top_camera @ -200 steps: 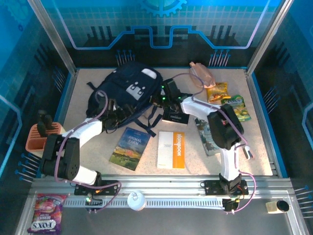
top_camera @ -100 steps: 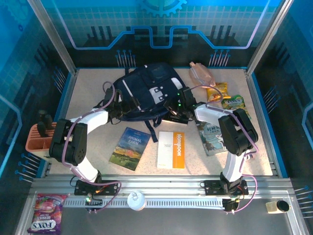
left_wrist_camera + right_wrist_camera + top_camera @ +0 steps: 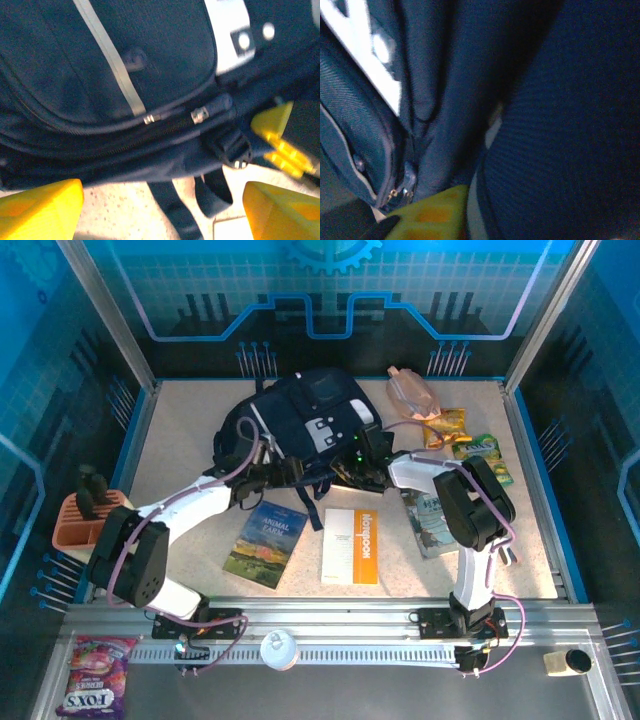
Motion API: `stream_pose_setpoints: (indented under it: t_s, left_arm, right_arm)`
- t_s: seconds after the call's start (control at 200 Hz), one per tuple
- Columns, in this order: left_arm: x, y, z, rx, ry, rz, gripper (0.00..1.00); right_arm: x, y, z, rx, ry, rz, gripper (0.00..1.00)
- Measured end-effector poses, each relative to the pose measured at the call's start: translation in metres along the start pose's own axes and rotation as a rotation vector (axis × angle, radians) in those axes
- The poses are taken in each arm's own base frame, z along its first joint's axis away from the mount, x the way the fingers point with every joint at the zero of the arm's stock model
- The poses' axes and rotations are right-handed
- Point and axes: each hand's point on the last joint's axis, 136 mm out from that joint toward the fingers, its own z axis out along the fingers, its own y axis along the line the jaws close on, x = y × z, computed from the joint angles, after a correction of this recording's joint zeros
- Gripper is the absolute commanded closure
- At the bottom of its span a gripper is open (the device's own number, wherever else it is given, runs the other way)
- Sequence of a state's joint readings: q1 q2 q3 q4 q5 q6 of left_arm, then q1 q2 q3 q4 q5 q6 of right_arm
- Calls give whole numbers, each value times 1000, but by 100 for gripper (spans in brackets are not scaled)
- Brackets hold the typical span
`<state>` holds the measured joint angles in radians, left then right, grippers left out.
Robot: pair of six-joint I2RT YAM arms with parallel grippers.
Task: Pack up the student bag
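The student bag (image 3: 300,420), dark navy with grey-white patches, lies at the back middle of the table. My left gripper (image 3: 283,472) hovers at its near edge, open. In the left wrist view its yellow fingertips (image 3: 40,210) stand wide apart over a loose black strap (image 3: 175,210) and bare table, below the bag's zip (image 3: 172,117). My right gripper (image 3: 363,462) is pressed into the bag's right side. In the right wrist view one yellow finger (image 3: 432,215) lies against a thick fold of the student bag (image 3: 560,125), which hides the other finger.
Near the front lie a green book (image 3: 265,542) and an orange-white book (image 3: 351,545), with a third book (image 3: 430,515) under the right arm. Snack packs (image 3: 446,426) and a pink pouch (image 3: 412,390) sit at the back right. An orange holder (image 3: 85,515) stands far left.
The bag has turned and slid to the right. My left gripper swung right along its near edge. My right gripper opened, then closed into the bag's side.
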<state>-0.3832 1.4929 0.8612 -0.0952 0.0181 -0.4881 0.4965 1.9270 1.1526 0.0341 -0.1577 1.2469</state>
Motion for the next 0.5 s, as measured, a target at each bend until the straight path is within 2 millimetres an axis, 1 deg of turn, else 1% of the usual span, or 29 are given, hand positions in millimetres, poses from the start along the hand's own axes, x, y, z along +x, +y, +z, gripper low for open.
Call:
stream_pose_setpoints:
  t_s: [0.065,0.235,0.285,0.32,0.41,0.5]
  left_arm:
    - [10,-8,1,4,22,56,25]
    - [23,-25,3,31,40,169,32]
    - [27,-29,5,34,45,195,41]
    - [30,-31,7,37,52,214,44]
    - [37,-35,13,37,74,248,46]
    - [37,-38,17,29,73,262,46]
  right_arm:
    - [-3,7,-1,-15,-6,-26,88]
    - [-6,22,-5,-42,-9,-98,88]
    - [-6,28,-7,-54,-7,-113,87]
    - [-7,34,-9,-66,-4,-123,87]
    - [-8,49,-16,-96,1,-143,87]
    - [-9,65,-22,-132,4,-157,87]
